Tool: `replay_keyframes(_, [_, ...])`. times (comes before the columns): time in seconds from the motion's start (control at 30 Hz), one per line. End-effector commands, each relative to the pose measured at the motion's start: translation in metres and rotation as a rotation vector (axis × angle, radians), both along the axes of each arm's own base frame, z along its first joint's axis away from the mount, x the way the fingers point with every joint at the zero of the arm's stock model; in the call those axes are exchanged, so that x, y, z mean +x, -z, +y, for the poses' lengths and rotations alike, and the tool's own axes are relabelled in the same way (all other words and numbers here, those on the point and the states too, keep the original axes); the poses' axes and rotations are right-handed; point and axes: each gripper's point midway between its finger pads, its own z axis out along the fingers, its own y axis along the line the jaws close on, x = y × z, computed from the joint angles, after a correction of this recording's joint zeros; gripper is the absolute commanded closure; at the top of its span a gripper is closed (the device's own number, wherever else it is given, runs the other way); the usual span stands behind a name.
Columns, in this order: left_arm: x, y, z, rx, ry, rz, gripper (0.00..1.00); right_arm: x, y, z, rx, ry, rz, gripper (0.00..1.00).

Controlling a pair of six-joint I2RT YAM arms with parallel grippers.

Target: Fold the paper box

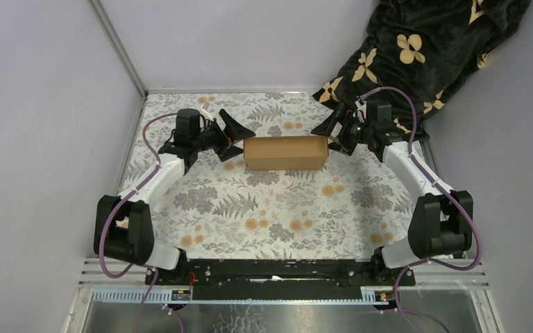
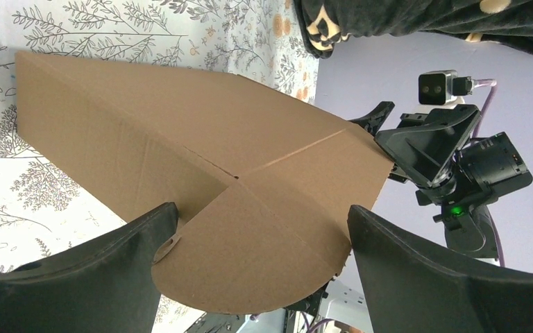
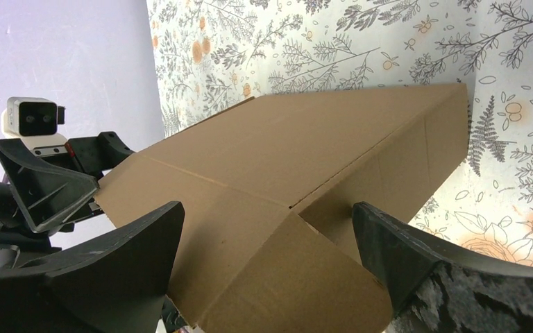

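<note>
The paper box [image 1: 284,152] is a brown cardboard mailer standing open on the floral table, a little behind the middle. My left gripper [image 1: 239,142] is open at its left end. My right gripper [image 1: 333,135] is open at its right end. In the left wrist view the box [image 2: 180,139] runs away from me, and its rounded end flap [image 2: 250,257] sits between my spread left gripper [image 2: 260,211] fingers, unpinched. In the right wrist view the box [image 3: 305,152] shows its other end flap [image 3: 319,284] between my wide right gripper [image 3: 267,208] fingers.
A dark blanket with beige flowers [image 1: 423,48] is heaped in the back right corner, just behind the right arm. Plain walls close in the left, back and right. The floral cloth [image 1: 284,215] covers the table down to the metal rail [image 1: 284,270] at the arm bases.
</note>
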Motion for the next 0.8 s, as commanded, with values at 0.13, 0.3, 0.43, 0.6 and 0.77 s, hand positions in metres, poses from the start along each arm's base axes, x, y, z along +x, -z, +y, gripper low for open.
replay_keyframes(0.13, [0.010, -0.018, -0.006, -0.062, 0.057, -0.064, 0.01, 0.008, -0.019, 0.022, 0.071, -0.095, -0.031, 0.00])
replay_keyframes(0.3, [0.015, -0.017, -0.004, -0.067, 0.056, -0.066, 0.01, 0.015, -0.019, 0.024, 0.076, -0.105, -0.023, 0.00])
replay_keyframes(0.43, [0.020, -0.017, 0.001, -0.067, 0.053, -0.071, 0.01, 0.019, -0.018, 0.025, 0.075, -0.106, -0.021, 0.00])
replay_keyframes(0.6, [0.027, -0.013, 0.007, -0.069, 0.047, -0.065, 0.01, 0.025, -0.015, 0.026, 0.067, -0.113, -0.005, 0.00])
replay_keyframes(0.77, [0.034, -0.003, 0.013, -0.071, 0.039, -0.046, 0.01, 0.031, -0.007, 0.029, 0.061, -0.133, 0.032, 0.00])
